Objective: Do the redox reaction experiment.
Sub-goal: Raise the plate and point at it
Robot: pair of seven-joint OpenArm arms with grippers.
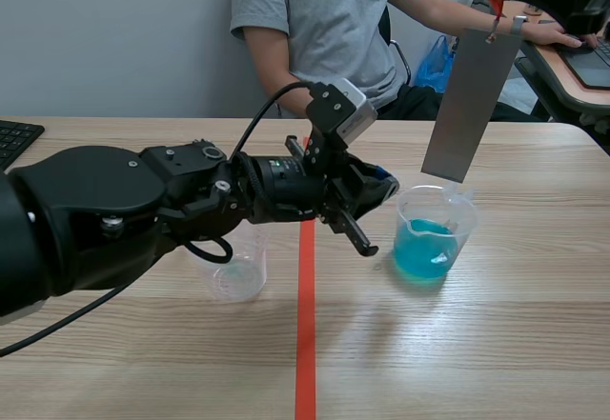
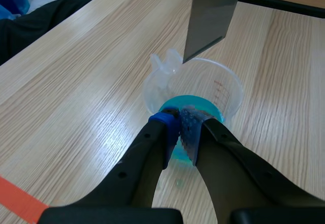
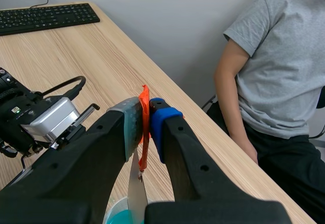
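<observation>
The right gripper [image 3: 145,122] is pinching the top of a flat grey metal sheet [image 1: 472,106] at an orange-red tag, and the sheet hangs tilted over a clear beaker [image 1: 462,225] on the desk [image 1: 477,344] – its lower edge sits just above the rim, out of the blue liquid [image 1: 424,253] at the bottom. The left gripper [image 2: 179,127] has its fingers pressed together on nothing, just beside the near wall of that beaker, while a second, empty beaker [image 1: 238,277] stands under the left arm. A person [image 1: 324,20] in a grey shirt sits across the desk.
</observation>
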